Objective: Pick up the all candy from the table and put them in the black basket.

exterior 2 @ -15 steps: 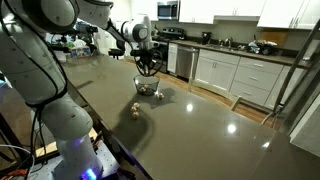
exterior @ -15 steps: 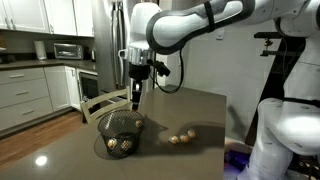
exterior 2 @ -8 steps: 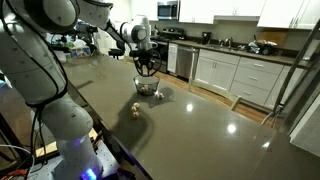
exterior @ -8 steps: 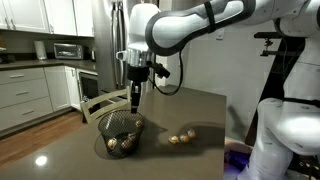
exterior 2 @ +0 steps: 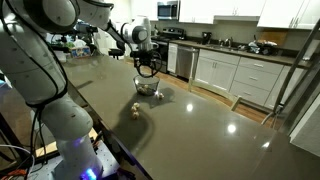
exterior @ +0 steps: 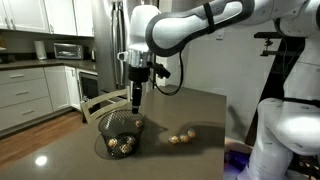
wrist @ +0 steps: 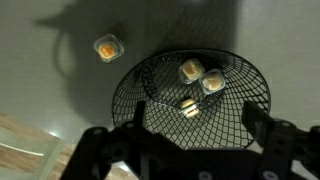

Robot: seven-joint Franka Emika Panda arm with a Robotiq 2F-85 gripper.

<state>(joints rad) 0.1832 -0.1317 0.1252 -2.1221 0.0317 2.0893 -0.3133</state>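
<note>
Gold candies, some in the basket and some outside it.

Three candies point(wrist: 191, 70) lie inside the black basket point(wrist: 255, 100), while loose candies point(exterior: 180, 139) wait on the dark table point(exterior: 195, 115), near the basket but apart from it. The gripper point(wrist: 190, 150) hangs directly above the basket with its jaws spread wide and nothing between them, probably because a drop from there lands inside the mesh.

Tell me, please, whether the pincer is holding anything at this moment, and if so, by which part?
Nothing is held: the pincer stands open and empty above the black basket.
</note>
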